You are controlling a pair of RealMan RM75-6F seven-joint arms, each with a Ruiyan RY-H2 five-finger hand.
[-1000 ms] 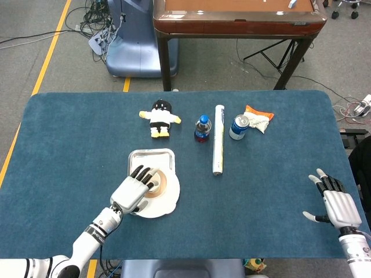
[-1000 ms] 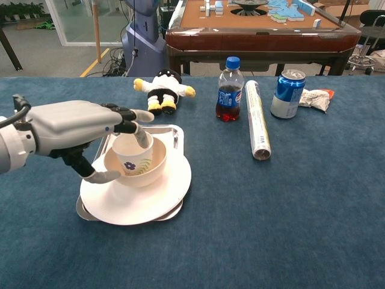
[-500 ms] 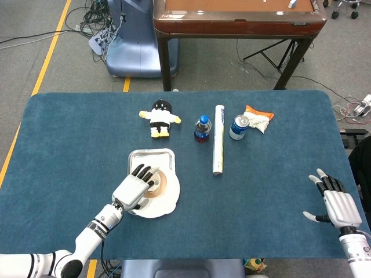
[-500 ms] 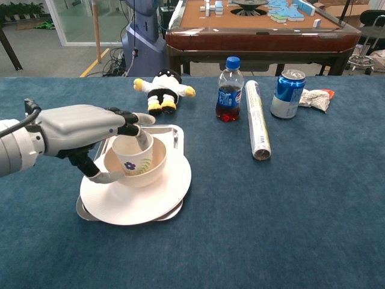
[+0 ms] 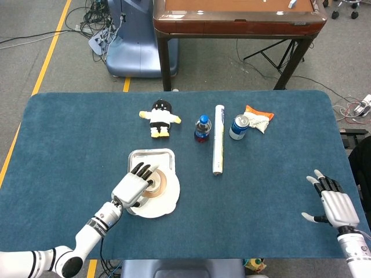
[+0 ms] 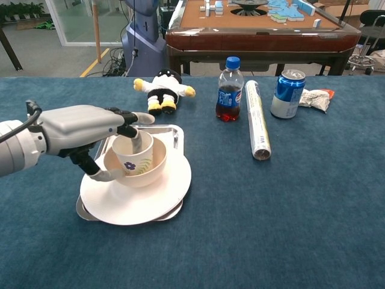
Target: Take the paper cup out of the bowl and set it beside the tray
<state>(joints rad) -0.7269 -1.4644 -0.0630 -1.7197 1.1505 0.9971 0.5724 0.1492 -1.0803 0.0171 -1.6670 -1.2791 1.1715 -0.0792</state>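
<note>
Now the left hand (image 6: 81,129) pinches the cup (image 6: 133,153) inside the bowl (image 6: 153,166) — right hand (image 5: 335,207) spread, holding nothing, near the worktop's right edge.

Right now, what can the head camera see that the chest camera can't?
Only the head view shows the right hand, open and holding nothing at the table's right edge, and the whole blue table from above. Only the chest view shows the paper cup from the side, with its flower print, standing in the bowl, one of the fingers dipping inside it. Both show the left hand at the cup, the tray, the plate, the plush toy, bottle, roll and can.
</note>
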